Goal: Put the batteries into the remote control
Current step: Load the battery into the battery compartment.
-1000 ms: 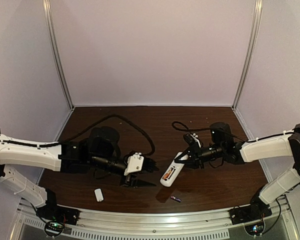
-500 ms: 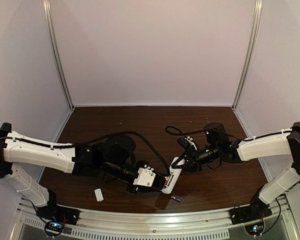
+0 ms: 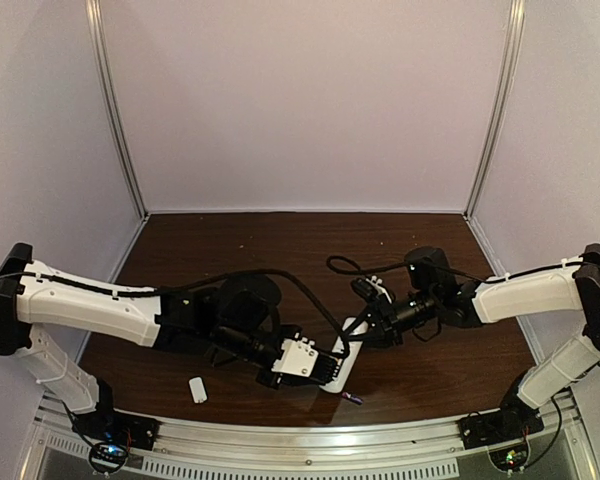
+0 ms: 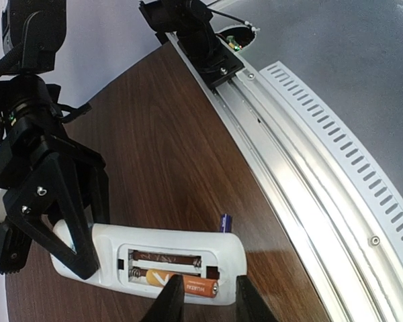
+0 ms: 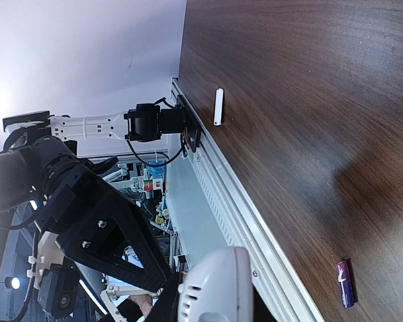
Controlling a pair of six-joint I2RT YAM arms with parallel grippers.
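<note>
The white remote control (image 3: pixel 348 362) is held off the table, its open battery compartment facing my left wrist camera (image 4: pixel 174 238). My right gripper (image 3: pixel 366 325) is shut on its far end; the rounded end shows between its own jaws (image 5: pixel 215 282). The orange battery (image 4: pixel 195 288) lies in the near slot; the other slot holds only its spring. My left gripper (image 4: pixel 208 305) is open, its tips straddling the orange battery's end at the compartment edge. The purple-blue battery (image 3: pixel 352 398) lies on the table below the remote and shows in both wrist views (image 4: pixel 224 223) (image 5: pixel 344 283).
A small plain white rectangular piece (image 3: pixel 197 389) lies near the front edge at the left and shows in the right wrist view (image 5: pixel 218 106). The metal rail (image 3: pixel 300 445) runs along the near table edge. Black cables (image 3: pixel 280 280) loop over the table behind the arms.
My left arm has swung right and brought its gripper up to the remote's compartment. My right gripper has shifted the remote slightly left and toward the front edge.
</note>
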